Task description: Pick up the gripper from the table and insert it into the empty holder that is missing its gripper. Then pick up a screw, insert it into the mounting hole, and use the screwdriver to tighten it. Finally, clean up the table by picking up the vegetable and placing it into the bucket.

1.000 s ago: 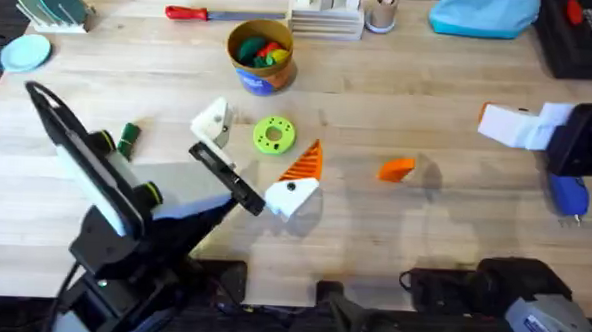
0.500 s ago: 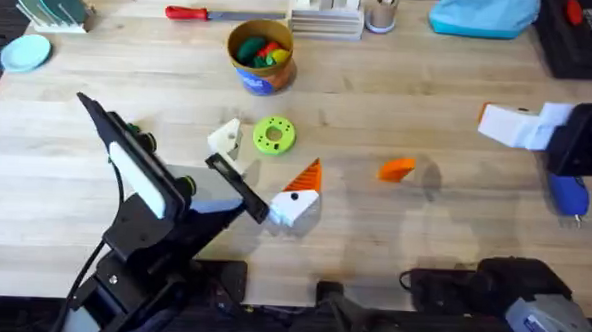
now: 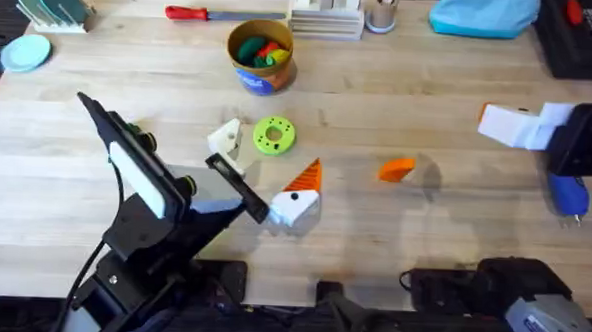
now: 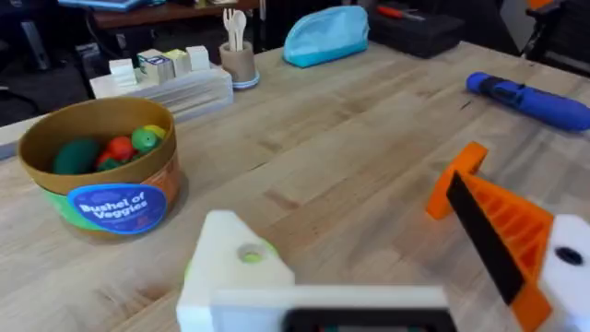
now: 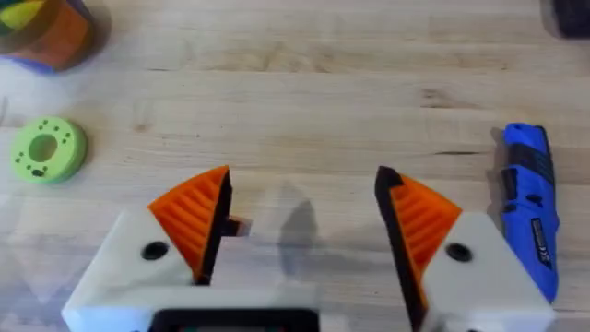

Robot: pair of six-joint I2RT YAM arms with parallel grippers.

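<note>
Orange ribbing shows on one finger alone of the left tool (image 3: 268, 155), which stands wide open with nothing in it; its other finger is the bare white plastic holder block (image 3: 224, 139), so the empty holder rides on this arm itself. Against a second ago the left arm has swung toward the middle of the bench (image 3: 422, 252) and both fingers have shifted a little toward the arm bases, and over the last half second nothing has moved, which I read as a pause with the holder presented for fitting. Just beyond the open fingers lies the flat round green disc (image 3: 273, 135), unchanged. The small loose orange wedge-shaped gripper (image 3: 396, 168) rests where it was, near the orange-tipped finger but apart from it, not yet picked up. A small dark green vegetable (image 3: 130, 133) is now half hidden behind the arm. Farther off, the round tan bucket with the blue label (image 3: 261, 56) already holds toy vegetables. The right tool (image 5: 300, 207) hangs open and empty beside the thick blue electric screwdriver (image 5: 533, 221)
</note>
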